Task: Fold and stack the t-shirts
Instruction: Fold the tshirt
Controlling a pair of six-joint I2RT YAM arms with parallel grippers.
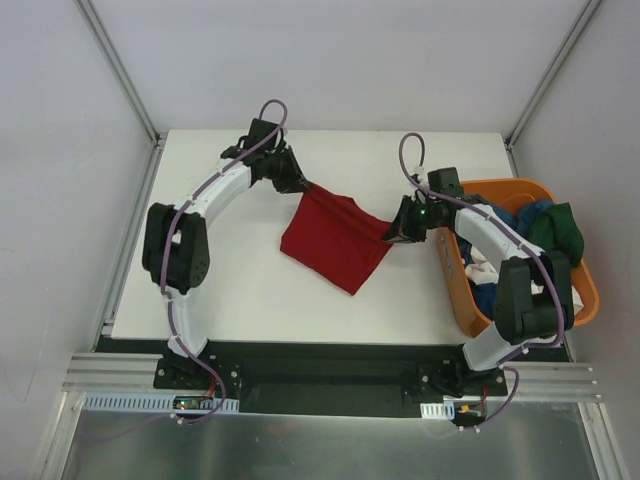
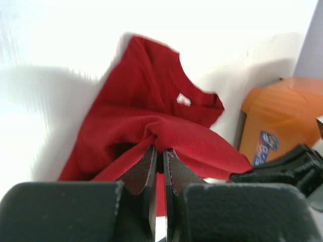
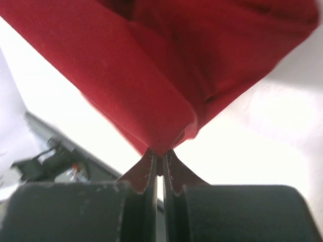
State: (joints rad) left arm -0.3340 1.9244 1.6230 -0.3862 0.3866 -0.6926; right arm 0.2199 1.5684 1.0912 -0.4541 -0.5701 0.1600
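A dark red t-shirt (image 1: 335, 238) hangs stretched between both grippers over the middle of the white table (image 1: 230, 290). My left gripper (image 1: 305, 186) is shut on its far left corner; in the left wrist view the cloth (image 2: 151, 108) bunches at the fingertips (image 2: 160, 149). My right gripper (image 1: 392, 236) is shut on its right edge; in the right wrist view the red cloth (image 3: 161, 65) fans out from the pinched point (image 3: 161, 154). The shirt's lower corner droops toward the table. Other t-shirts, blue (image 1: 493, 296), dark green (image 1: 557, 230) and white (image 1: 482, 270), lie heaped in the basket.
An orange plastic basket (image 1: 459, 296) stands at the table's right edge, close behind my right arm; its corner shows in the left wrist view (image 2: 275, 121). White walls enclose the table on three sides.
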